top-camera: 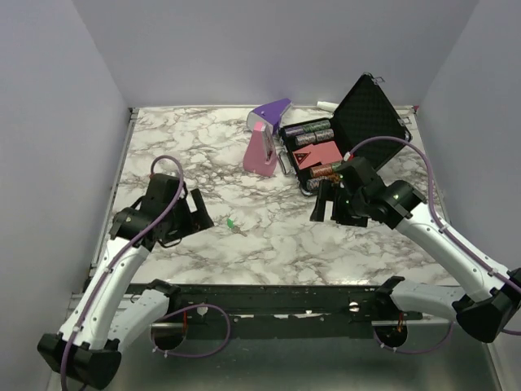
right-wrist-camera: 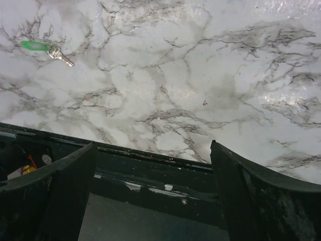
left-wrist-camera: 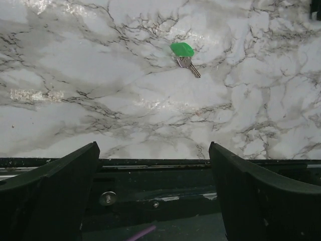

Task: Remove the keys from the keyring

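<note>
The left gripper hangs well above the marble table at its left side with its jaws spread wide and nothing between them. Its wrist camera shows both dark fingers apart, with bare marble and the table's black near edge in the gap.

Just to its right, near the middle of the table's front, lie the keys. From overhead they are only a green speck with a grey tail. The left wrist view is far clearer: a bright green head with short silvery metal fanning out below it, flat on the marble. The keyring cannot be told apart from the blades in any view. The right wrist camera has the same keys in its upper left corner, well away from its fingers.

Only the overhead view shows the back of the table: a purple-and-pink wedge-shaped object and, beside it, an open black case holding speckled, coloured tubes.

The right gripper hovers just in front of the case, jaws fully parted and empty.
</note>
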`<state>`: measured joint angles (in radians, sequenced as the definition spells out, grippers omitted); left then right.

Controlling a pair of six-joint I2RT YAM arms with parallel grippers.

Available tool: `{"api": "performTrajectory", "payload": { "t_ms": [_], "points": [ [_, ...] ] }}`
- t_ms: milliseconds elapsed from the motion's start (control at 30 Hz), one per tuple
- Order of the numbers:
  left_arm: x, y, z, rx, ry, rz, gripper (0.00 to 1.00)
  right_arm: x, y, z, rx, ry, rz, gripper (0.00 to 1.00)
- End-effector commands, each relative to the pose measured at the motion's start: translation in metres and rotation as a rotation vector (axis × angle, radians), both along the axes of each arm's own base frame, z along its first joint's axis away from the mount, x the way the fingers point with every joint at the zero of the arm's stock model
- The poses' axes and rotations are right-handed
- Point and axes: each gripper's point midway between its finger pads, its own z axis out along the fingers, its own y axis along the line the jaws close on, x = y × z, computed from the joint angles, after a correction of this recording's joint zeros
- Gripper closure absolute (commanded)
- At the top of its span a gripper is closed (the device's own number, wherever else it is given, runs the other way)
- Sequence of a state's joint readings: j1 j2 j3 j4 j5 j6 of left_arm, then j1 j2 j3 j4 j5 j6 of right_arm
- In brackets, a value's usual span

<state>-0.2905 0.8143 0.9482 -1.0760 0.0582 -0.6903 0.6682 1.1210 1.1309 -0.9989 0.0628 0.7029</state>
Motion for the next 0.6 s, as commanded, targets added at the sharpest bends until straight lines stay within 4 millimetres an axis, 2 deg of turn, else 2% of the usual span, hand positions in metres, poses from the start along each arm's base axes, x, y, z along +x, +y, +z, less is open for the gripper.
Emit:
{"api": "performTrajectory", "payload": {
  "t_ms": [0,200,367,567],
  "points": [
    [0.021,-0.007,-0.004,0.078,-0.015,0.006,0.01,0.009,-0.001,0.010,-0.034,-0.021,-0.010,0.00],
    [0.038,-0.022,-0.033,0.193,0.066,0.012,0.01,0.017,0.004,0.002,-0.009,-0.009,-0.088,0.00],
    [0.052,-0.045,-0.049,0.149,0.060,-0.019,0.01,0.018,0.018,0.006,0.056,0.023,-0.098,0.00],
    [0.069,-0.060,-0.061,0.170,0.079,-0.020,0.01,0.017,0.012,0.012,0.034,0.022,-0.123,0.00]
  ]
}}
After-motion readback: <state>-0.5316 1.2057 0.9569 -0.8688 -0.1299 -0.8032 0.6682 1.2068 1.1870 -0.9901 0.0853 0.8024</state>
